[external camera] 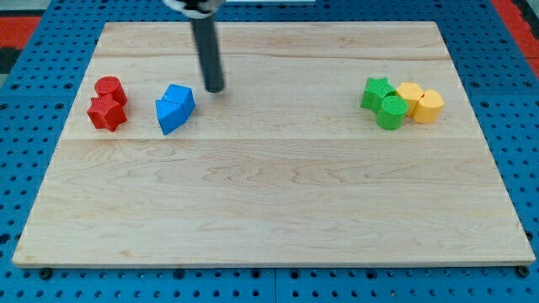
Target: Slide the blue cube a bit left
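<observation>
My end effector, a bare rod gripping nothing, has my tip at 3 o'clock of the blue cube; pushing off-centre could spin it or drive it into the red blocks.

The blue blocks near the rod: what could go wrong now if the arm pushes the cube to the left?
1. Two blue blocks touch each other, so pushing one will probably drag or turn the other too.
2. My tip stands to the right of them, level with their upper part; a push from there may turn them.
3. The red blocks lie just left; too long a push could hit them.
</observation>
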Tool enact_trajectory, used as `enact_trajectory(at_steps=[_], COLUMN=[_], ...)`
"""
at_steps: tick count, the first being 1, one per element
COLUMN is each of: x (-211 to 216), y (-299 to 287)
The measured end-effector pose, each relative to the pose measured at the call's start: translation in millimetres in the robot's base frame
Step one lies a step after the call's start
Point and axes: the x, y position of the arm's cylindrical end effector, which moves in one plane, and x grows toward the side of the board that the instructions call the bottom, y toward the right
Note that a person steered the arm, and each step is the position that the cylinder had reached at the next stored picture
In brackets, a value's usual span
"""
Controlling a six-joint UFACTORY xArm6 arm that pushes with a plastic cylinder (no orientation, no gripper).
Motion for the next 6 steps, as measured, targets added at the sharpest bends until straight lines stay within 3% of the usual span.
enact_trajectory(at_steps=[1, 2, 5, 6], x=[31.7, 57.8, 15.4, 15.4], y=[13.1, -10.1, -85.2, -46.2])
